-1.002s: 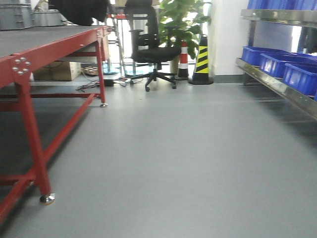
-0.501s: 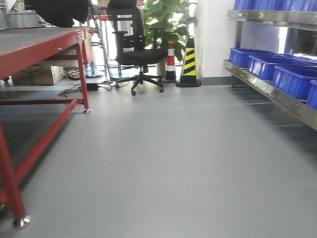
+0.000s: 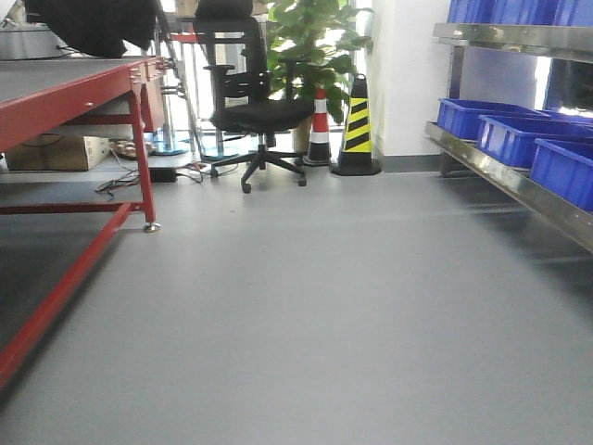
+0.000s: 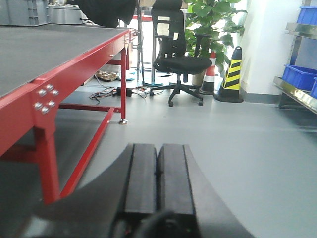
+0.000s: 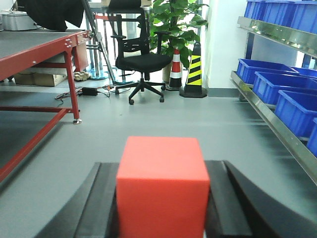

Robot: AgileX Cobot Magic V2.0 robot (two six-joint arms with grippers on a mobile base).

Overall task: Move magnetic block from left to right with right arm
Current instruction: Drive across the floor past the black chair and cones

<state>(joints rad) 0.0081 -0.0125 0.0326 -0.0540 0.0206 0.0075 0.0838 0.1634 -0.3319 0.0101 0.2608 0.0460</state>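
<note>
The magnetic block (image 5: 162, 186), a plain red cube, fills the bottom middle of the right wrist view. My right gripper (image 5: 163, 171) is shut on it, one black finger pressed against each side face. It is carried above the grey floor, facing the room. In the left wrist view my left gripper (image 4: 157, 148) is shut with nothing in it, its two black fingers (image 4: 142, 173) touching along their length. Neither gripper shows in the front view.
A red-framed table (image 3: 65, 93) runs along the left, with grey crates (image 4: 25, 11) on its far end. A steel shelf with blue bins (image 3: 514, 139) lines the right. Ahead stand a black office chair (image 3: 255, 102), two traffic cones (image 3: 357, 120) and a potted plant (image 3: 315, 46).
The front view has swung rightwards and advanced: the red table slid out to the left and its near leg left the frame, while the chair and cones shifted slightly.
</note>
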